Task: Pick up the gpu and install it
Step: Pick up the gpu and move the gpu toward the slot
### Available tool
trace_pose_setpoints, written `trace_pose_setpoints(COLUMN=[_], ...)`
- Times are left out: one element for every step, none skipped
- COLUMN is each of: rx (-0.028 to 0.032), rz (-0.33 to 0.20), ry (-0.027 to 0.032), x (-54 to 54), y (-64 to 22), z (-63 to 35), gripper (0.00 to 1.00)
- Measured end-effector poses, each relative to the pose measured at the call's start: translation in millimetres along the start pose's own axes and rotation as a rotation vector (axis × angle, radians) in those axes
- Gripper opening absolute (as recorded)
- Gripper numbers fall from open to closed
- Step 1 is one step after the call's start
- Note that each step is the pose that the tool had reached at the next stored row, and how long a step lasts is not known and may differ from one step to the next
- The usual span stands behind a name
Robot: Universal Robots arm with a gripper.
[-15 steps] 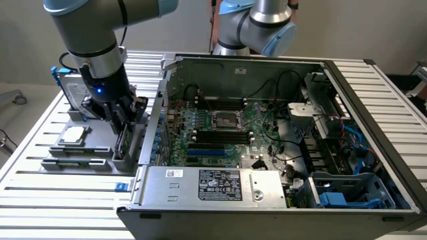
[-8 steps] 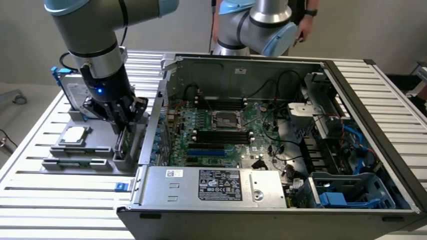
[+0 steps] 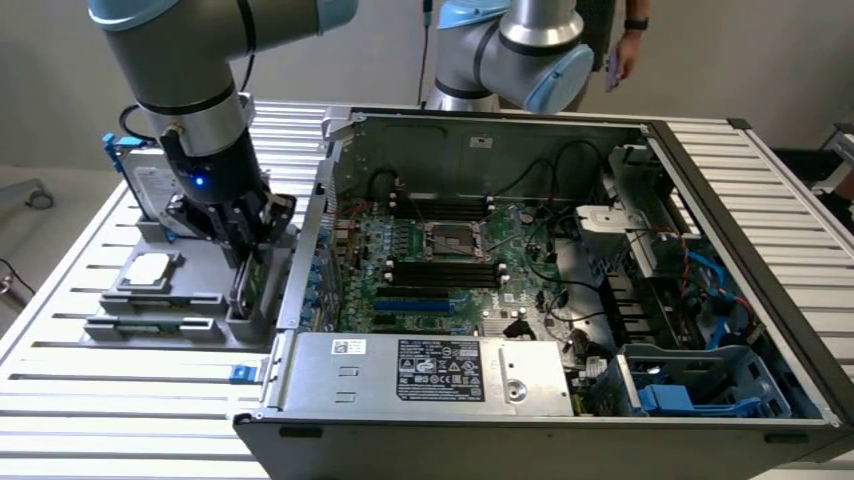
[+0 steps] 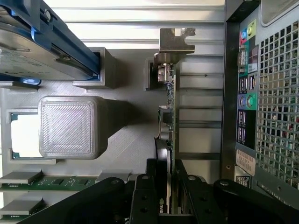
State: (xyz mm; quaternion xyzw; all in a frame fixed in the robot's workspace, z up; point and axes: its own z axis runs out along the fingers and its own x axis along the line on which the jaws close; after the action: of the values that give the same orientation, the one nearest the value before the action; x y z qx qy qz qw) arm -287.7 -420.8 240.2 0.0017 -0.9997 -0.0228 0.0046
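The gpu (image 3: 243,288) stands on edge in a slot of the grey holder (image 3: 100,325), just left of the open computer case (image 3: 641,135) in the exterior view. In the wrist view the gpu (image 4: 172,107) appears edge-on: a thin green board with a black face and a silver end bracket (image 4: 175,44). My gripper (image 3: 251,245) reaches straight down onto it. In the wrist view my gripper (image 4: 166,164) has one black finger pressed against each face of the card, shut on it. The card's lower edge still sits in the holder.
The holder also carries a silver hard drive in a blue frame (image 3: 140,175), a square silver chip (image 3: 150,268) and memory sticks (image 3: 147,325). The case's rear panel (image 4: 261,93) is close beside the card. A second arm (image 3: 521,50) and a person (image 3: 625,40) are behind the case.
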Motion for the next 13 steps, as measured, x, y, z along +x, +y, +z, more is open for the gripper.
trace_pose_setpoints(rx=[-0.0018, -0.0043, -0.0071, -0.0096, -0.0117, -0.0138, -0.0158, -0.0174, -0.0190, -0.0205, -0.0219, -0.0231, -0.0242], rz=[0.000, 0.000, 0.000, 0.000, 0.000, 0.000, 0.000, 0.000, 0.000, 0.000, 0.000, 0.000, 0.000], ry=[-0.0001, -0.0002, -0.0001, -0.0002, -0.0001, -0.0001, -0.0003, -0.0001, 0.0000, -0.0002, -0.0001, -0.0002, -0.0002], x=[0.0, 0.0, 0.1, 0.1, 0.1, 0.1, 0.1, 0.1, 0.0, 0.0, -0.1, -0.2, -0.3], y=[0.0, 0.1, 0.2, 0.4, 0.5, 0.6, 0.8, 0.9, 1.0, 1.2, 1.3, 1.5, 1.7], z=[-1.1, -3.0, -5.5, -8.0, -10.7, -13.5, -16.4, -19.5, -23.0, -26.2, -29.6, -33.1, -36.8], gripper=[0.27, 0.27, 0.27, 0.27, 0.27, 0.27, 0.27, 0.27, 0.27, 0.27, 0.27, 0.27, 0.27])
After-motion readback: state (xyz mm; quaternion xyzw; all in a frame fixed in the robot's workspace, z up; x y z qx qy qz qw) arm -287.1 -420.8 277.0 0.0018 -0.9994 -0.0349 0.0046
